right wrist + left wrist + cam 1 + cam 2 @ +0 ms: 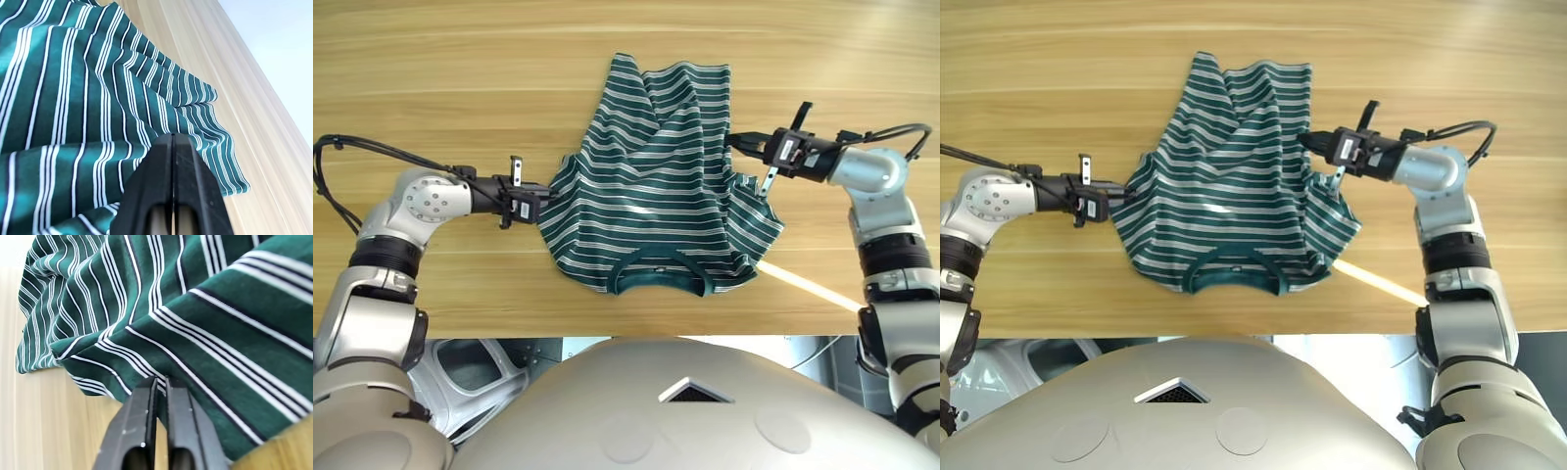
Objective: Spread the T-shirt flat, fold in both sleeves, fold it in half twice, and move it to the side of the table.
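A dark green T-shirt point(646, 186) with white stripes lies rumpled on the wooden table point(431, 88), its collar point(661, 279) toward the near edge and its hem bunched at the far side. My left gripper point(546, 195) is at the shirt's left edge, shut on a fold of the fabric; the left wrist view shows its fingertips point(146, 387) pinching the cloth. My right gripper point(736, 141) is at the shirt's right edge, slightly above the table, shut on the fabric there point(172, 139). The sleeves stick out at the shirt's left and right sides.
Bare wood extends left, right and beyond the shirt. The table's front edge point(509, 335) runs just in front of the collar. A bright streak of light point(808, 284) crosses the wood at the near right.
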